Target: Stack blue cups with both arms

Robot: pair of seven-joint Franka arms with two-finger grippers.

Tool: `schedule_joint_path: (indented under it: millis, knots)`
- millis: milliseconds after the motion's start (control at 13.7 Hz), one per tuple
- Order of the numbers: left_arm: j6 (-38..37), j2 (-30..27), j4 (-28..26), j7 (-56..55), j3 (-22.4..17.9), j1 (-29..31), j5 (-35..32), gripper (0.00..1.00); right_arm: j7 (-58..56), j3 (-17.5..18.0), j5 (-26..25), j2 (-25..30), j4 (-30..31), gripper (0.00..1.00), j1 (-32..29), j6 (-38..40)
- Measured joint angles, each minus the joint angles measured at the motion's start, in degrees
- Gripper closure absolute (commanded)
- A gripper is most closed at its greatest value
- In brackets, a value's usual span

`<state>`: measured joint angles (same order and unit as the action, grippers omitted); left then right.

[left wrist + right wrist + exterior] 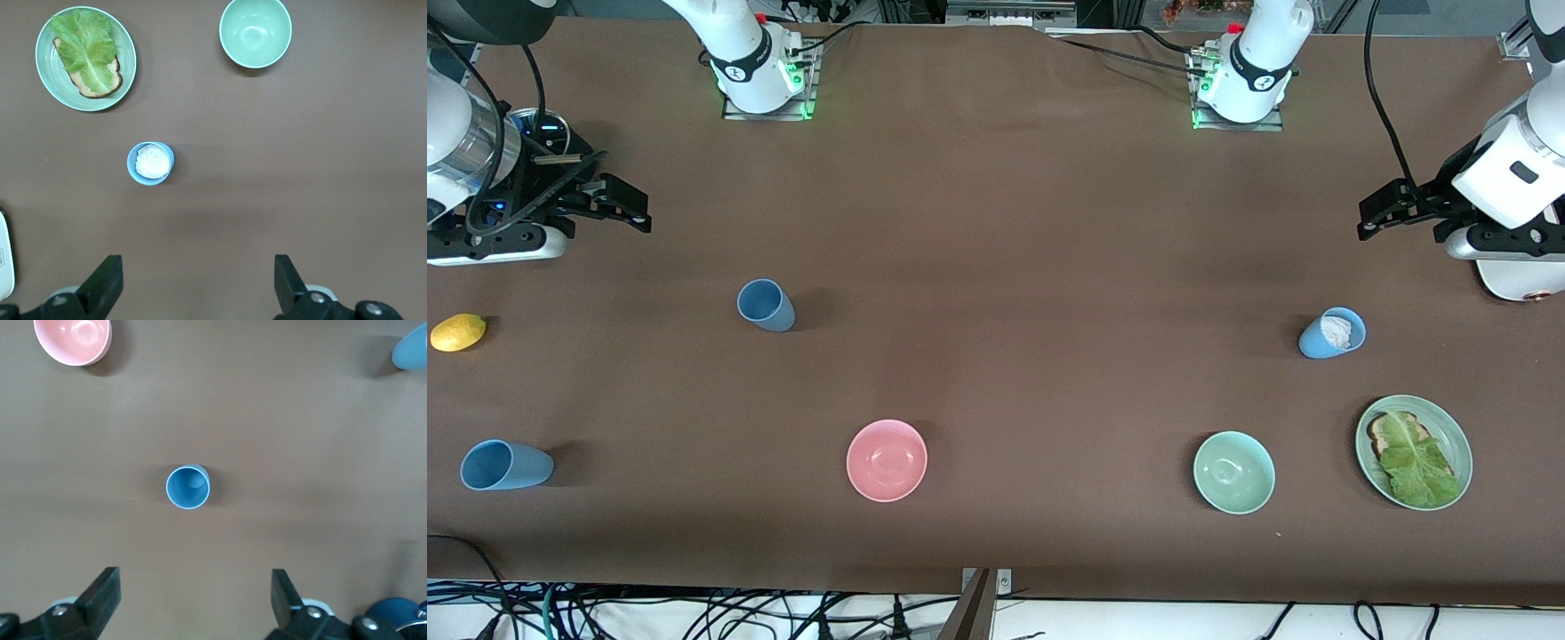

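A dull slate-blue cup [766, 305] stands upright toward the right arm's end of the table; it also shows in the right wrist view [188, 487]. A brighter sky-blue cup [505, 465] stands empty nearer the front camera, at that same end, and shows at the edge of the right wrist view [410, 350]. My right gripper [640, 209] is open and empty, up in the air near the table's end; its open jaws show in its wrist view [193, 593]. My left gripper [1368, 218] is open and empty, up over the other end [198, 280].
A third sky-blue tumbler [1332, 333] holding a white lump stands under the left gripper's view [151, 163]. There are also a pink bowl [887, 460], a green bowl [1234, 472], a green plate [1458, 436] with toast and lettuce, and a lemon [458, 332].
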<state>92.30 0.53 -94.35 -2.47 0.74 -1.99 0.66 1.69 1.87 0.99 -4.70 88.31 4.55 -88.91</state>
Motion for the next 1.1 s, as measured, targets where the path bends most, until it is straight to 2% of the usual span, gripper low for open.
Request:
schedule_joint_path:
  millis: [1096]
  knots:
    - [-1.12,0.0,0.0,0.0,-0.12,0.19,0.0,0.0,0.0,-0.01,0.0,-0.11,0.27,0.0,0.0,0.0]
